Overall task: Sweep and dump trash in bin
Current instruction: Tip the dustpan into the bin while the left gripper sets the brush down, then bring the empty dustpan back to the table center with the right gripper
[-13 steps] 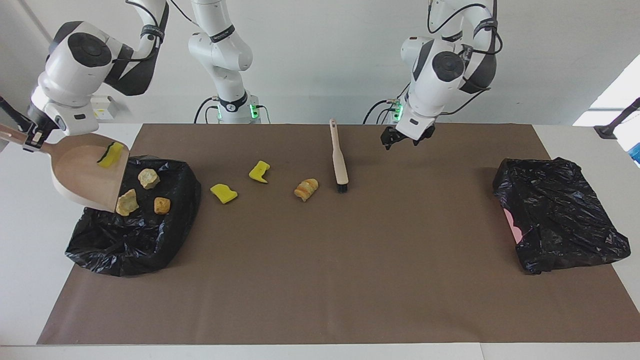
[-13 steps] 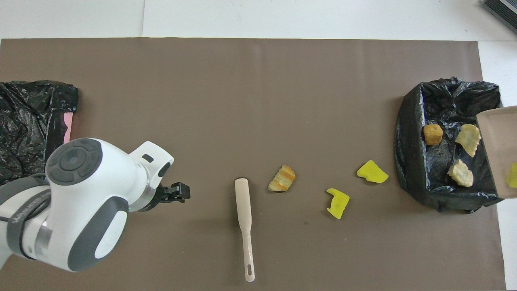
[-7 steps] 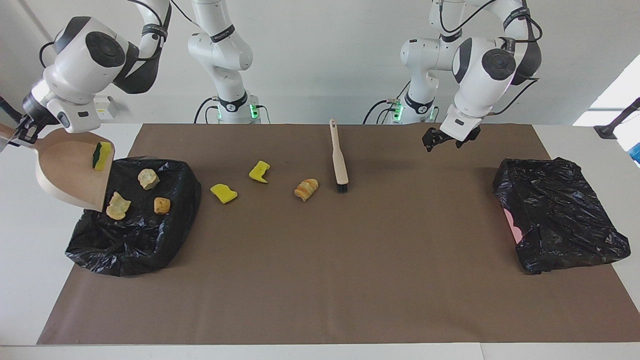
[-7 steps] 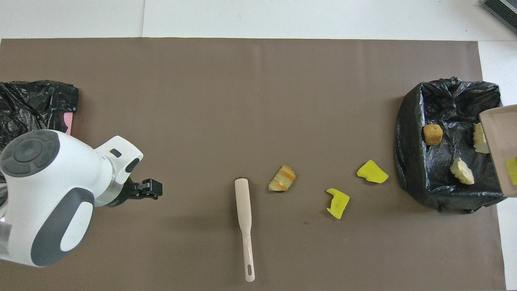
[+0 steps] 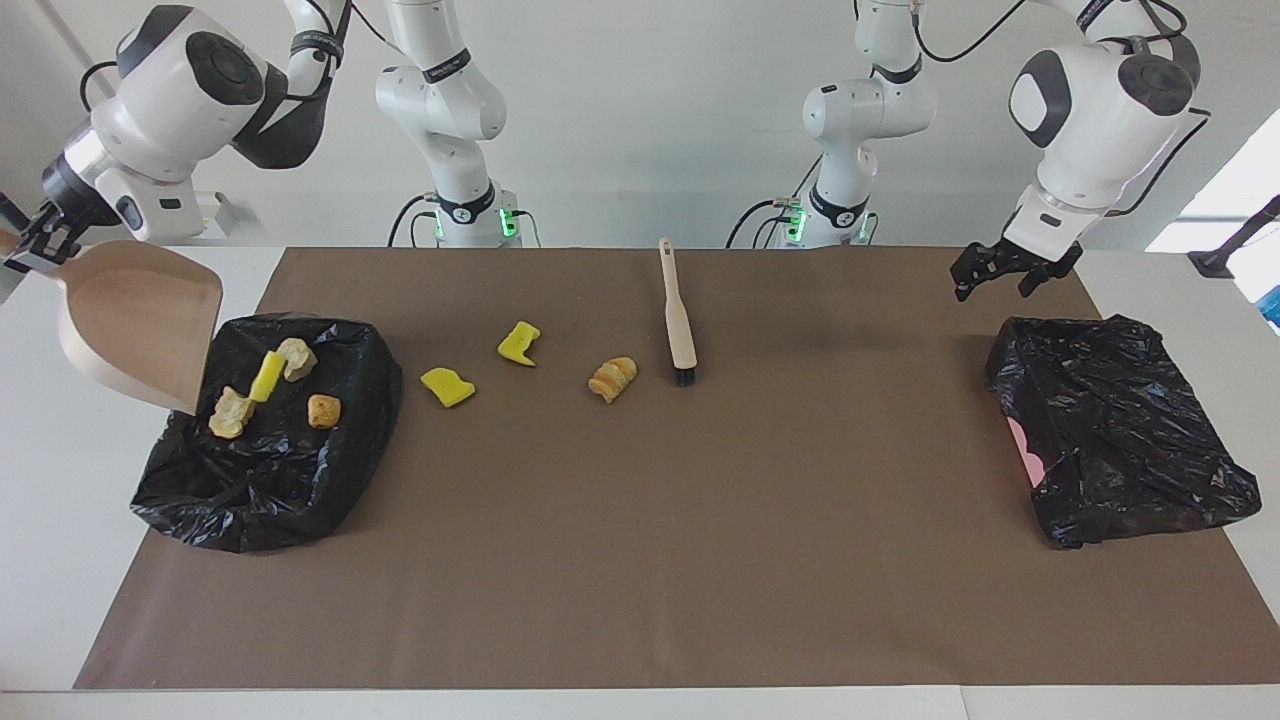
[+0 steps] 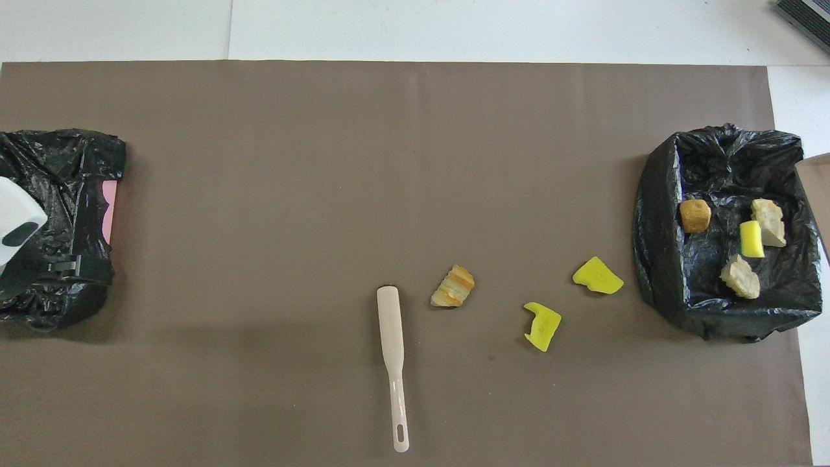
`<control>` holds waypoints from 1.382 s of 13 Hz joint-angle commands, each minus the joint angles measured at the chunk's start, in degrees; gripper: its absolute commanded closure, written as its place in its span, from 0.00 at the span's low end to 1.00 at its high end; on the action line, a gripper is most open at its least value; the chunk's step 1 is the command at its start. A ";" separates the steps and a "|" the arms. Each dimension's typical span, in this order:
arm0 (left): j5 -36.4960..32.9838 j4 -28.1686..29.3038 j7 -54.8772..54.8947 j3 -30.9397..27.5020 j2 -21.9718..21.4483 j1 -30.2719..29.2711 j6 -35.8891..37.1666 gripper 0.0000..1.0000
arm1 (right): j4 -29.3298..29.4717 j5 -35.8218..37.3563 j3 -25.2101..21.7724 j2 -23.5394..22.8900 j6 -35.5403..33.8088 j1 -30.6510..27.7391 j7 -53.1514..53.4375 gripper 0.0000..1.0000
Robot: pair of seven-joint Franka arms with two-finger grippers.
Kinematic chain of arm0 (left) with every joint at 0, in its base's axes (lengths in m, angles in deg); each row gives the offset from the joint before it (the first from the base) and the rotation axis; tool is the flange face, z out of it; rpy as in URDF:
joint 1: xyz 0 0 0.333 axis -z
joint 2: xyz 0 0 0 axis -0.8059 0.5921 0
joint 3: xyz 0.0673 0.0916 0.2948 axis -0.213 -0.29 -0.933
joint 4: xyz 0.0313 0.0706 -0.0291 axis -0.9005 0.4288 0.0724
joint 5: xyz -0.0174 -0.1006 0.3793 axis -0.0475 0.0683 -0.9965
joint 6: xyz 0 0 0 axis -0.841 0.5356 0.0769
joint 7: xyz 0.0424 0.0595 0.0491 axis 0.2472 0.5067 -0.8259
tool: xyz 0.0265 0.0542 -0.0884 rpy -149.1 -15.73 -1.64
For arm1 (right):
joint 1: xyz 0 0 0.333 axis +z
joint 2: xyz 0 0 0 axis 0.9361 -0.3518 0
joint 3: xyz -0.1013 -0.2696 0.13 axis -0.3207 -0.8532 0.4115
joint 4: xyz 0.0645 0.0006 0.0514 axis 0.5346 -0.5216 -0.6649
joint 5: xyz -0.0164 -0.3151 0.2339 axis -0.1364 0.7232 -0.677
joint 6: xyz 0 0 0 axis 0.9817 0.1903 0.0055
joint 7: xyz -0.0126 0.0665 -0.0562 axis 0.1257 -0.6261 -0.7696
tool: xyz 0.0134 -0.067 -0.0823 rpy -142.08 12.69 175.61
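In the facing view, the green-backed yellow sponge piece [image 5: 266,375] that sat on the tilted dustpan [image 5: 140,325] a second ago has slid off into the black-lined bin [image 5: 270,440] at the right arm's end of the worktop [image 5: 640,560], landing among three tan bread-like chunks [image 5: 322,410], so this load looks dumped and the pan is empty. The right gripper [image 5: 30,245] stays clenched on the dustpan's handle, holding the pan tipped above the bin's edge. Three scraps are left on the brown mat: two yellow sponge pieces [image 5: 447,386] and one striped bread-like chunk [image 5: 612,379], lying between the bin and the brush [image 5: 680,320], which rests untouched on the mat with its bristles pointing away from the robots. The left gripper [image 5: 1008,270] has swung away from the brush toward its own end and now hangs over the mat beside a second black bag [image 5: 1115,430], jaws spread wide and holding nothing. In the overhead view, the bin [image 6: 655,259] shows four pieces inside, the yellow one [image 6: 751,238] lying between two pale chunks, and only a corner of the dustpan [image 6: 816,175] shows at the frame's edge. The left gripper [image 6: 65,269] appears over the second black bag [image 6: 65,162]. By my judgement, another sweep with brush and pan is needed for the three remaining scraps.
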 commanded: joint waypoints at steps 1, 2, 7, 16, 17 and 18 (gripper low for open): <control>-0.92 -8.92 0.10 0.96 3.11 0.62 5.85 0.00 | -0.35 -0.74 0.40 0.51 -0.64 -0.76 0.23 1.00; -1.01 -12.17 0.01 1.31 3.29 0.71 8.31 0.00 | -0.35 -3.63 0.31 0.60 -0.91 -0.67 0.06 1.00; -1.19 -21.50 0.10 4.83 2.50 0.63 14.49 0.00 | -0.53 -18.47 0.40 0.51 -3.80 -0.32 0.14 1.00; 2.07 -19.15 -3.49 5.89 1.53 -0.25 14.32 0.00 | -3.95 -43.19 0.58 1.12 -11.45 5.03 25.13 1.00; 2.07 -19.14 -3.33 5.71 1.53 -0.34 14.31 0.00 | -3.96 -43.38 0.66 1.21 -12.76 6.08 31.64 1.00; 2.15 -19.41 -3.15 5.54 1.62 -0.34 14.31 0.00 | -3.96 -43.82 0.58 1.13 -13.82 8.27 36.40 1.00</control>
